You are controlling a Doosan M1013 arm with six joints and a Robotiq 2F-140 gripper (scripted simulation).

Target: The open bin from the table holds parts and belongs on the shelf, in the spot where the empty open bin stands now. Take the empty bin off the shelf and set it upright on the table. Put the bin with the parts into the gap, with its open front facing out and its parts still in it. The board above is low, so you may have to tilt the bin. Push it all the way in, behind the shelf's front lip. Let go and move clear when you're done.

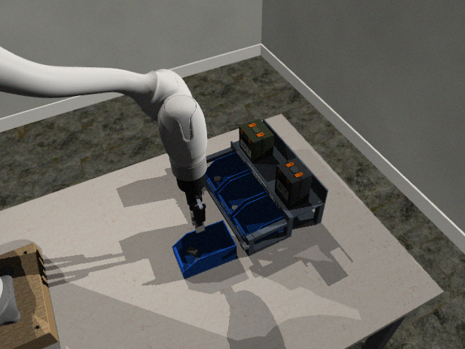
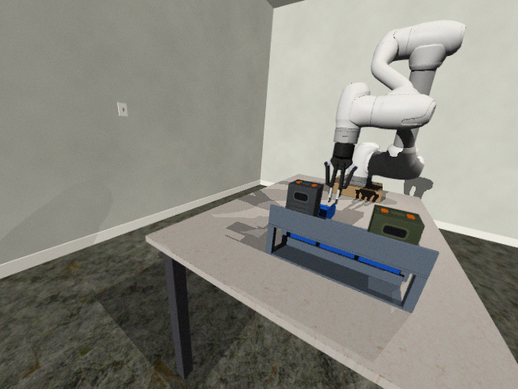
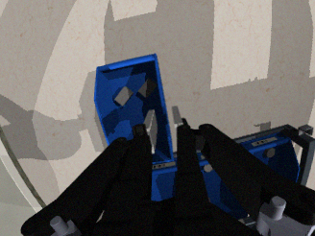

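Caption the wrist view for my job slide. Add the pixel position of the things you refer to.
End effector (image 1: 199,227) (image 2: 333,200) (image 3: 164,117) reaching down by the side wall of a blue bin (image 1: 210,260) (image 2: 327,211) (image 3: 126,126) with loose parts inside.

Workshop-like room: robot arm (image 1: 182,127) (image 2: 389,109), parts bins (image 1: 204,249) (image 2: 327,211) (image 3: 132,101).

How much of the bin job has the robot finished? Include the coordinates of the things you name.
No swap looks done: the bin with parts (image 1: 210,263) (image 2: 327,212) (image 3: 165,115) sits on the table, and the seemingly empty bin (image 1: 259,215) (image 2: 301,238) (image 3: 163,184) is on the shelf (image 1: 268,229) (image 2: 351,234). The gripper (image 1: 199,228) (image 2: 333,201) (image 3: 164,117), fingers apart, seems to straddle the table bin's side. Left: empty bin out, parts bin in, pushed back, arm clear.
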